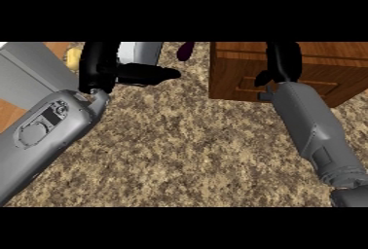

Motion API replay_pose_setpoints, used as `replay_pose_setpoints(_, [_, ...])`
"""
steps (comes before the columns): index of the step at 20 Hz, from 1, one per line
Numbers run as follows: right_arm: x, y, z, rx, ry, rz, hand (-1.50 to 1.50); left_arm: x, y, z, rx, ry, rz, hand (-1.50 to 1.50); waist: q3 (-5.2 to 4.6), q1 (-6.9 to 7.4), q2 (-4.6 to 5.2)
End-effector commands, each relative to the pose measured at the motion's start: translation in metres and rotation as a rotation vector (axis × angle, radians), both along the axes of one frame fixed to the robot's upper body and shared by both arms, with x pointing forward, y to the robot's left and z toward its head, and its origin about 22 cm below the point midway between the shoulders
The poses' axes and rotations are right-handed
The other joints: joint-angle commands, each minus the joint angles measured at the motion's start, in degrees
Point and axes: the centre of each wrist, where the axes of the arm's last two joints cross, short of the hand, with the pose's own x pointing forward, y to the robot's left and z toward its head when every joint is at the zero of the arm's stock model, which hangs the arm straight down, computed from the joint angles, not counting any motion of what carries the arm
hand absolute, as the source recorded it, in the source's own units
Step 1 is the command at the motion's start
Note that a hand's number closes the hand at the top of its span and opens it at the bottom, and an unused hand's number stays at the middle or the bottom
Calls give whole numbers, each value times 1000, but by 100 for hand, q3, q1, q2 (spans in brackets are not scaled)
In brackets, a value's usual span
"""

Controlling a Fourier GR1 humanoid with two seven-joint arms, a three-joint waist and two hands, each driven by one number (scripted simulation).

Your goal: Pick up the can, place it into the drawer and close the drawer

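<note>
While by can (141, 51), robot hand (99, 68) open.

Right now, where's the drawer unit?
Head view, upper right: the wooden drawer unit stands on the speckled counter, with the right hand showing against it.

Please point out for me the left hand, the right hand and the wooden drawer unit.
left hand (101, 67): head view, on its black palm.
right hand (285, 61): head view, on its black middle.
wooden drawer unit (233, 78): head view, on its brown front, beside the right hand.
</note>
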Motion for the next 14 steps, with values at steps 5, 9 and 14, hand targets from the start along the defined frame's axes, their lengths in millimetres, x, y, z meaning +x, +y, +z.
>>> replay_pose_setpoints(5, [17,27,38,92,-22,79,-150,-5,3,-11,4,-4,8,-150,24,66,103])
replay_pose_setpoints(9, [21,34,51,251,-70,155,-150,-11,16,-12,-5,-8,-5,-150,30,103,73])
replay_pose_setpoints(14, [19,50,48,437,-71,214,-150,-16,17,-25,-9,2,17,-150,28,-17,13])
